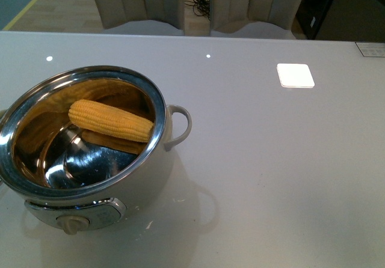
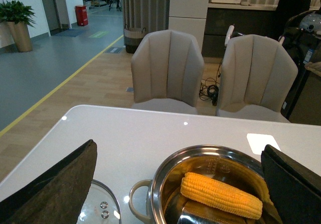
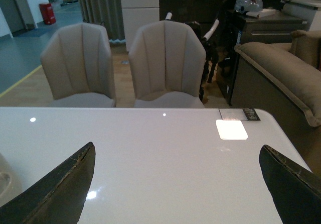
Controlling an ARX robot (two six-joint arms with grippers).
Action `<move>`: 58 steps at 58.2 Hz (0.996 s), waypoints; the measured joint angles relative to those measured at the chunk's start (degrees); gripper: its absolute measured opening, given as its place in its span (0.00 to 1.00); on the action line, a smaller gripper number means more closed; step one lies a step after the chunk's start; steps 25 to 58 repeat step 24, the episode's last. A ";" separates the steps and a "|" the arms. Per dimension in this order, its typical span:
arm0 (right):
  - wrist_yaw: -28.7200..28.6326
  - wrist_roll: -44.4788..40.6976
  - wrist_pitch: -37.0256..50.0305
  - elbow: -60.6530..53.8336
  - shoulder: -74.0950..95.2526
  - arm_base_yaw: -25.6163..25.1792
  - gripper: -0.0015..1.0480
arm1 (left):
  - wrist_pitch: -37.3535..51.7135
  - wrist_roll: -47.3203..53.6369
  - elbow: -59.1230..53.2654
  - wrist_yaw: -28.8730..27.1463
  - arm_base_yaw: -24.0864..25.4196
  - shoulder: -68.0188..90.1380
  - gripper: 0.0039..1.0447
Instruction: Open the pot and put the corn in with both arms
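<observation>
Resting inside lidless pot (image 1: 36, 187), corn (image 1: 110, 120), glass lid (image 2: 99, 208) only in left wrist view, both fingers (image 2: 60, 186) wide

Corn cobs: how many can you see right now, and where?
1. A single yellow husked corn cob lies inside the open cream electric pot with the steel interior, leaning against its wall. The shape beneath it is its reflection. None elsewhere on the white table.

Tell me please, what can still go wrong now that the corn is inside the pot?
The pot stands near the table front edge; a bump could push it off. The glass lid lies flat beside the pot, below the open left tool, which could strike it. The corn leans on the wall and may roll.
</observation>
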 joint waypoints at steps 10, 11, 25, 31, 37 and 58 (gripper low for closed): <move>-0.02 0.00 0.00 0.00 0.00 0.00 0.91 | 0.00 0.02 0.00 0.00 0.00 0.00 0.93; -0.02 0.00 0.00 0.00 0.00 0.00 0.91 | 0.00 0.00 0.00 0.00 0.00 0.00 0.93; -0.02 0.00 0.00 0.00 0.00 0.00 0.91 | 0.00 0.02 0.00 0.00 0.00 0.00 0.93; -0.02 0.00 0.00 0.00 0.00 0.00 0.91 | 0.00 0.02 0.00 0.00 0.00 0.00 0.93; -0.02 0.00 0.00 0.00 0.00 0.00 0.91 | 0.00 0.02 0.00 0.00 0.00 0.00 0.93; -0.02 0.00 0.00 0.00 0.00 0.00 0.91 | 0.00 0.02 0.00 0.00 0.00 0.00 0.93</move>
